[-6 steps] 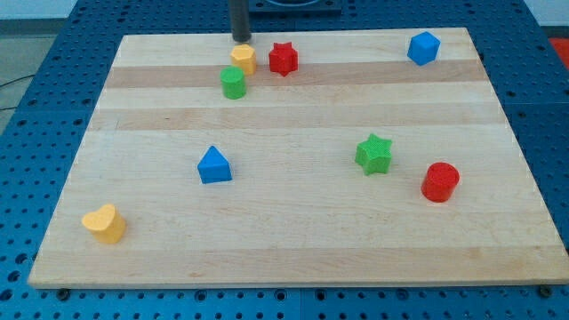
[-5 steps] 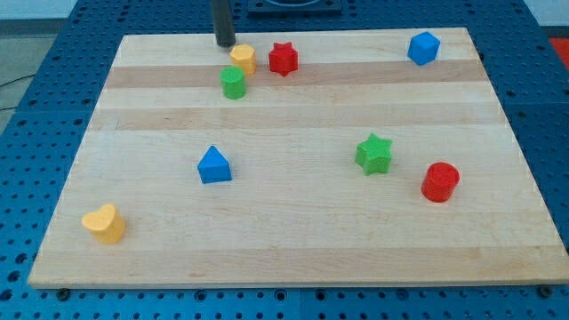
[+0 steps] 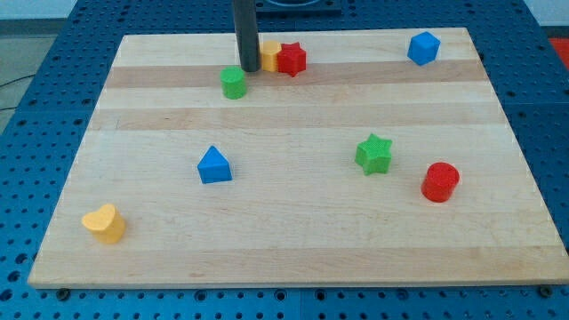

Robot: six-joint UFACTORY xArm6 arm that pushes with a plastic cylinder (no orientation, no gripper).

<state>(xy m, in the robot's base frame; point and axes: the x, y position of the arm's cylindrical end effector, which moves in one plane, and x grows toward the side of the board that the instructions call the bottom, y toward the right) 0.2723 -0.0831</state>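
My tip (image 3: pixel 250 68) rests on the wooden board (image 3: pixel 293 240) near the view's top, touching the left side of a yellow block (image 3: pixel 269 56). That yellow block is pressed against a red star block (image 3: pixel 291 60) on its right. A green block (image 3: pixel 233 83) sits just below and left of the tip, a small gap apart. The rod partly hides the yellow block's left edge.
A blue cube-like block (image 3: pixel 424 47) lies at the top right. Mid-board are a blue triangular block (image 3: pixel 213 165), a green star block (image 3: pixel 374 153) and a red cylinder block (image 3: pixel 440 181). A yellow heart-like block (image 3: pixel 104 223) sits at the bottom left.
The tip swung from the top-left of the yellow block down and right, pushing the yellow block right until it met the red star, which shifted slightly right.
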